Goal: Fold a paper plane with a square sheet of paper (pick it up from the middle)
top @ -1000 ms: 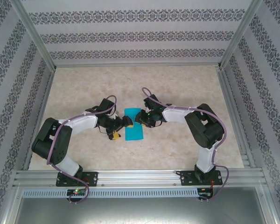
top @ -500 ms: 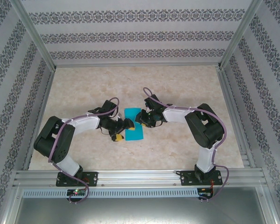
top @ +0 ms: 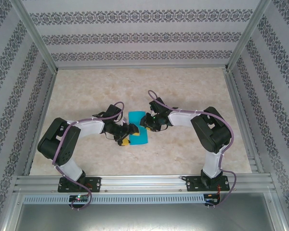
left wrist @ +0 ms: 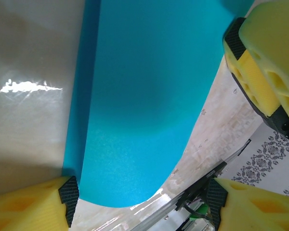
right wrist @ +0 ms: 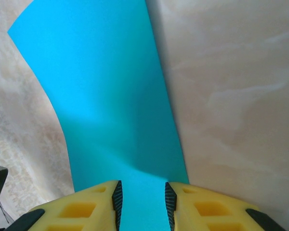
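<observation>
sheet [top: 138,129], folded into a narrow strip, lies mid-bench [top: 183,91] between both claws. left claw [left wrist: 142,202] gapes around its curled edge; right claw [right wrist: 142,199] straddles it, part-open. best close gently, pressing the crease flat and even.

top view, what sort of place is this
Probably a robot test booth: an aluminium frame, patterned walls, and a left arm and right arm bolted at the table edge.

Paper [top: 138,137] teal-blue; gripper fingers [right wrist: 77,209] yellow w/ black pads [right wrist: 117,197]; table [top: 183,86] beige marbled; walls [top: 135,38] grey floral stripes.
</observation>
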Tool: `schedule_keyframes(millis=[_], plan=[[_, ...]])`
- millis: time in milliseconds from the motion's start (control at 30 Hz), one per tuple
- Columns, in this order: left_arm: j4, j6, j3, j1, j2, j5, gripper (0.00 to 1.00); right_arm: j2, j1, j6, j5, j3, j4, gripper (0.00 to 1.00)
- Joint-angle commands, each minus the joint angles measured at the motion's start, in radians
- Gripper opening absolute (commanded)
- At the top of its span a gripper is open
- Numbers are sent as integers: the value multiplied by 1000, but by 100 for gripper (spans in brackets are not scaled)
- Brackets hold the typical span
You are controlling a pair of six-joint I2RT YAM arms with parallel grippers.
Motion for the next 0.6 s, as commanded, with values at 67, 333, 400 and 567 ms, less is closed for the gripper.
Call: schedule_keyframes(millis=[67, 333, 400, 567], plan=[[72, 5, -25, -16, 6, 22, 72, 60, -8, 3, 28, -37, -37, 33], [125, 108, -32, 32, -3, 4, 64, 52, -9, 4, 33, -48, -35, 32], [166, 104, -37, 37, 6, 23, 62, 54, -9, 3, 29, -47, -34, 32], [163, 155, -29, 47, 9, 24, 56, 52, -9, -1, 26, -44, -37, 32]])
